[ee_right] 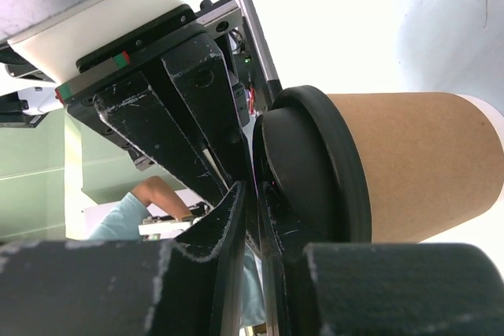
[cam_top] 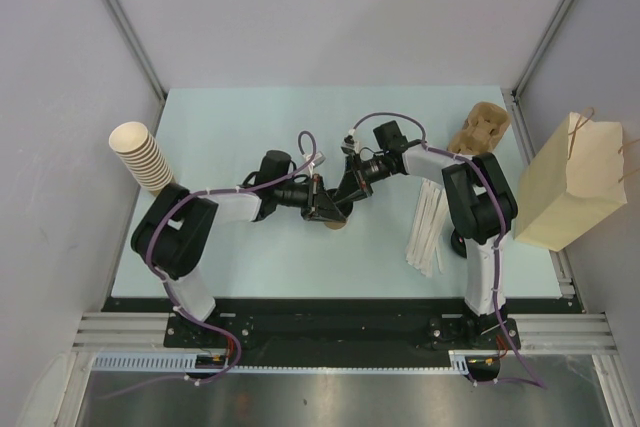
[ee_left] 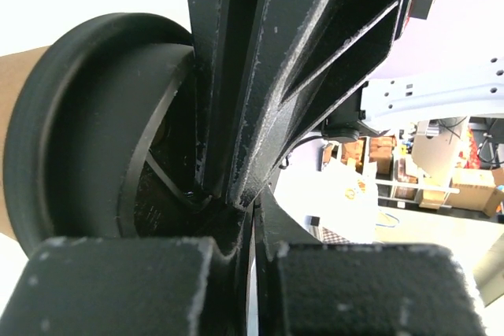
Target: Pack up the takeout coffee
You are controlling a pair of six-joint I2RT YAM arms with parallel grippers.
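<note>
The takeout coffee is a tan paper cup at the table's middle, mostly hidden under both grippers. In the right wrist view the cup carries a black lid. The left wrist view shows that lid with tan cup wall behind it. My left gripper is shut, its tips against the lid's top. My right gripper is shut too, with only a slit between its fingers, and it touches the lid beside the left one. The brown pulp carrier tray lies at the far right.
A tall stack of nested tan cups stands at the far left. White sticks lie by the right arm's base. A tan paper bag with handles stands on the table at its right edge.
</note>
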